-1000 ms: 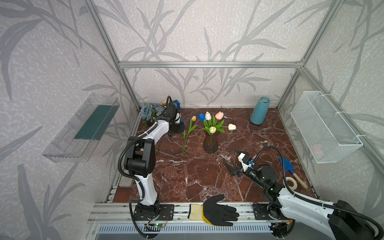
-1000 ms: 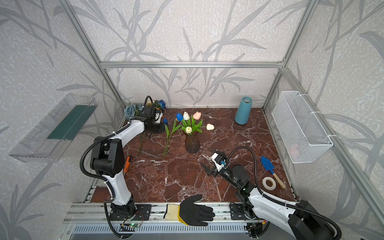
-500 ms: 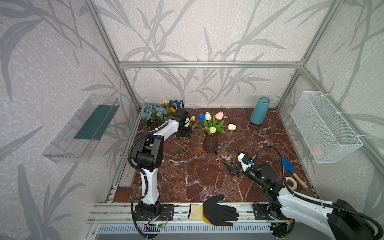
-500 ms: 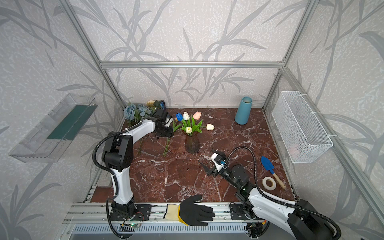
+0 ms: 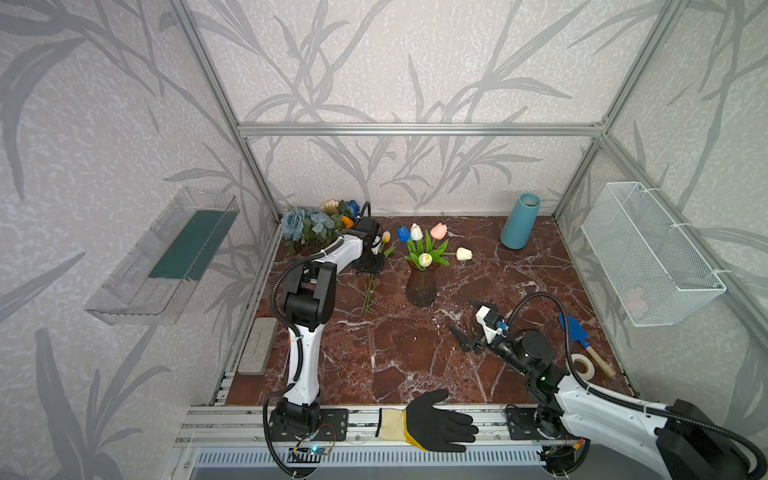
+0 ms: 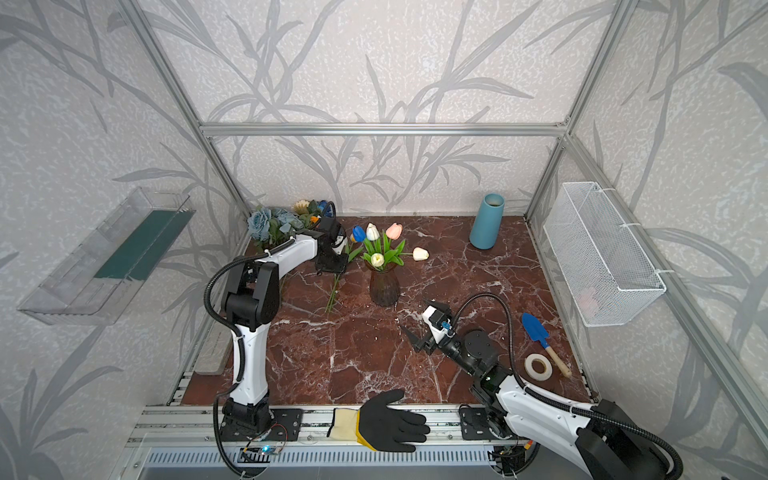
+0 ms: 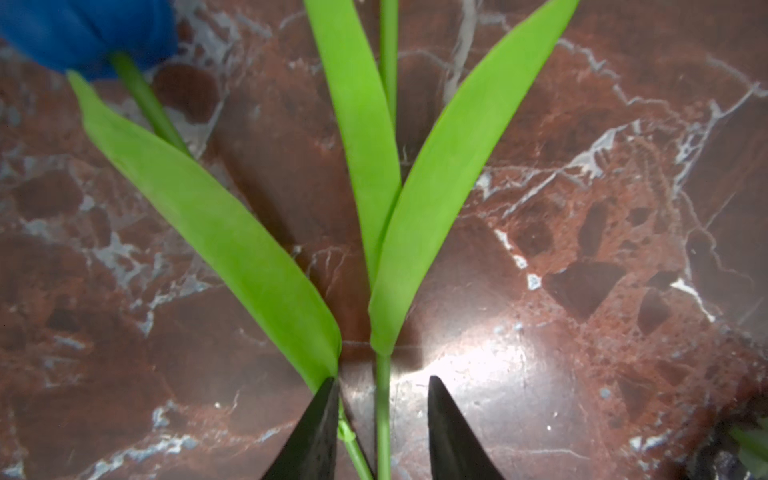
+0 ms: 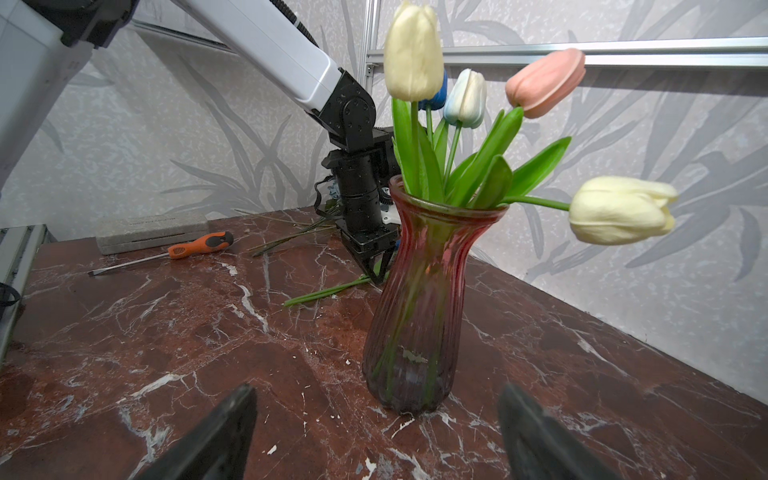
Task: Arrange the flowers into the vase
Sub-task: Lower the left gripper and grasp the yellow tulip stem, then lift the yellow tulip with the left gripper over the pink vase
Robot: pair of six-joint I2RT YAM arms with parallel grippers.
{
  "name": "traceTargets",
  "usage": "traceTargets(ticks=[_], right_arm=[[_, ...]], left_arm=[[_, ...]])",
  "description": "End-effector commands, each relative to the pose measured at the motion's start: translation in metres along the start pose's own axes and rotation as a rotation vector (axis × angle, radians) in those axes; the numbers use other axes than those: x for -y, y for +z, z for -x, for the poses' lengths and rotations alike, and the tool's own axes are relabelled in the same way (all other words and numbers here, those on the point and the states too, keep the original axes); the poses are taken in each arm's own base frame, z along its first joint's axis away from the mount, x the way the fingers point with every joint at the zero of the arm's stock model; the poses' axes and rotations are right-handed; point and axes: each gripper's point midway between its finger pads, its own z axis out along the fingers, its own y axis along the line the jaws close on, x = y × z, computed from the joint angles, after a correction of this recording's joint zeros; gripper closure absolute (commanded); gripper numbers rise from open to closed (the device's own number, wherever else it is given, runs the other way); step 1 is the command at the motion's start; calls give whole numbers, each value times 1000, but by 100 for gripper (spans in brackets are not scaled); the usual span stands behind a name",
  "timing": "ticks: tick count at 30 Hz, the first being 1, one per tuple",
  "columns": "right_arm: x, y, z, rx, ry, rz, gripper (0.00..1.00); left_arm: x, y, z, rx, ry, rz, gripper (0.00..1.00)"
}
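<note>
A dark red glass vase (image 5: 420, 286) (image 8: 419, 311) stands mid-table holding several tulips: blue, white, pink and cream. Two loose tulips lie left of it; the yellow head (image 5: 386, 237) and green stems (image 5: 368, 293) show in both top views. My left gripper (image 5: 371, 266) points down over them. In the left wrist view it (image 7: 382, 379) is open, with both stems (image 7: 383, 415) between its fingers and a blue tulip (image 7: 83, 33) further along. More flowers (image 5: 316, 224) lie in the back left corner. My right gripper (image 5: 463, 318) (image 8: 376, 390) is open and empty, facing the vase.
A teal cylinder vase (image 5: 519, 226) stands at the back right, with a wire basket (image 5: 648, 253) on the right wall. A blue trowel (image 5: 575, 330) and tape roll (image 5: 582, 365) lie right. A screwdriver (image 8: 199, 245), grey block (image 5: 257, 345) and black glove (image 5: 436, 424) lie left and front.
My left gripper has moved from the corner flowers to the right and forward, down over the loose tulip stems, and its jaws have opened. The right arm has not moved.
</note>
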Motion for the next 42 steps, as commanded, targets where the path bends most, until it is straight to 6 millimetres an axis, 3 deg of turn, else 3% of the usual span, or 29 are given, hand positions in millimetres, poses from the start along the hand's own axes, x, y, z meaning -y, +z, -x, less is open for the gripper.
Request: traceTargets(ticks=[1,15,26,37,42], right_arm=[[-1,0,9,31,0,5,9],[-1,1,8,27,4,4,9],[-1,1,8,27,4,5,8],[-1,1,8,27,4,5,9],[-1,1,8,26,5,4,8]], left_arm=[[-1,3,-7,-46,27,28,66],[2,4,-10,-52,42,44,88],[5,17,-12,-90,45,30,82],[6,24,-14,-113,46,31,87],[10,18,-13,-116,62,49,88]])
